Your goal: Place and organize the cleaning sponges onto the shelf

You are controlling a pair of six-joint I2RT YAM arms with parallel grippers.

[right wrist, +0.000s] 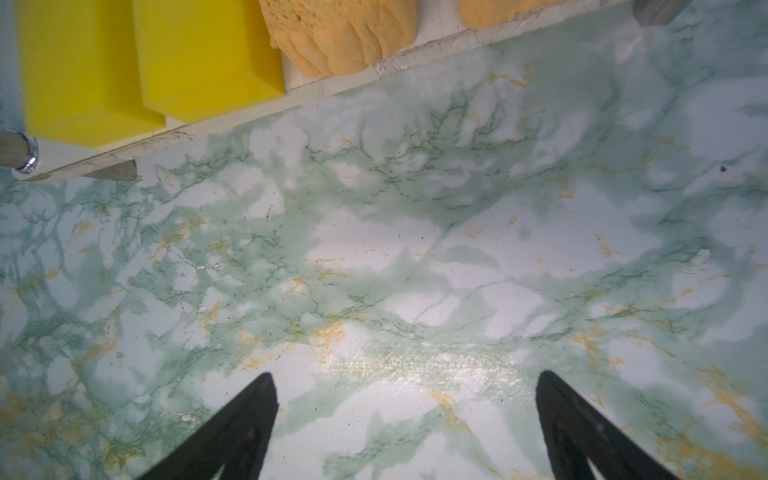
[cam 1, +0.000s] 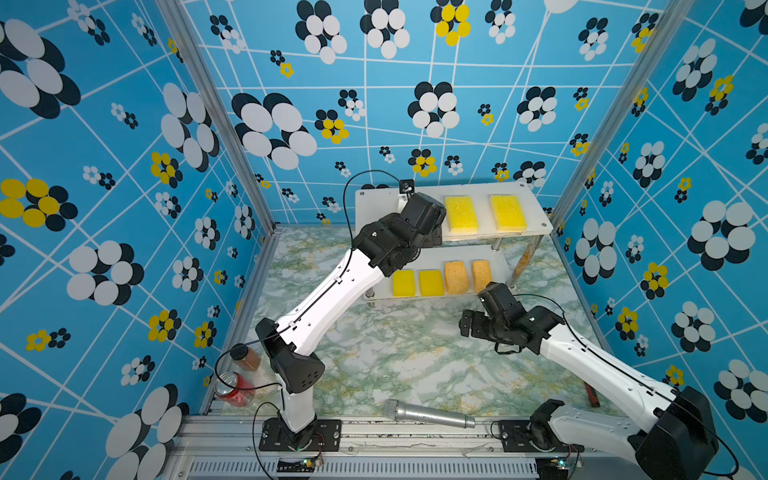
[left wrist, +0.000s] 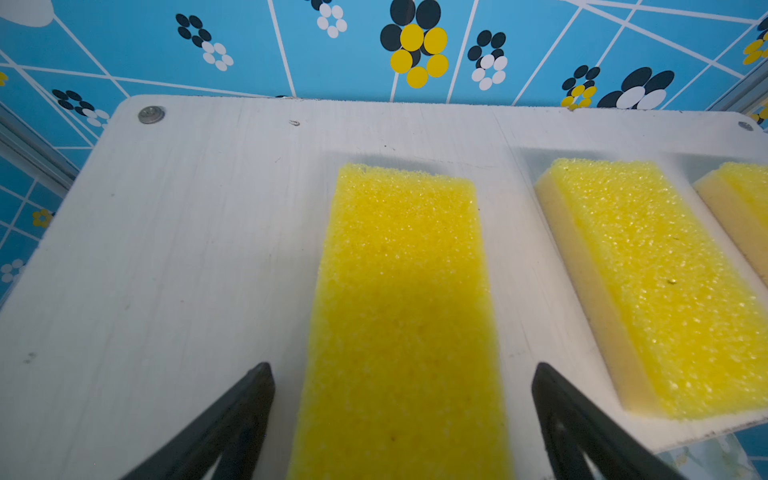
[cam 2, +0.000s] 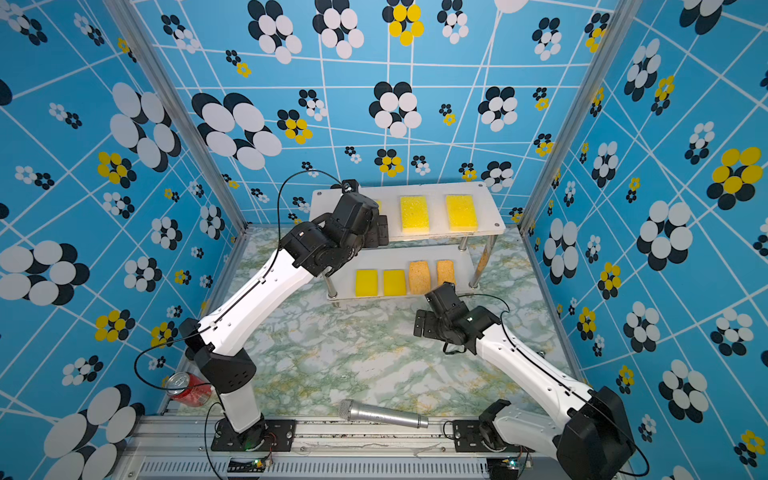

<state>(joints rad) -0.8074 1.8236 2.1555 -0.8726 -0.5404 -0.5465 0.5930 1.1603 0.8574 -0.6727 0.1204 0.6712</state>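
Since like sits with like, a top view shows the shelf (cam 1: 374, 203): four smaller sponges (cam 1: 431, 282) below, three long sponges (cam 1: 461, 214) above. Left wrist: my left fingers (left wrist: 232, 419) apart, straddling the third long sponge (left wrist: 399, 311), laid parallel. Right wrist: my right fingers (right wrist: 232, 428) apart, empty, over worktop (right wrist: 415, 249).

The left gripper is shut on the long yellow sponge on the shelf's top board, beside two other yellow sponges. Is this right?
No. The left gripper is open: the left wrist view shows its fingers clear of the long yellow sponge on both sides. It lies on the shelf's top board, beside two other yellow sponges.
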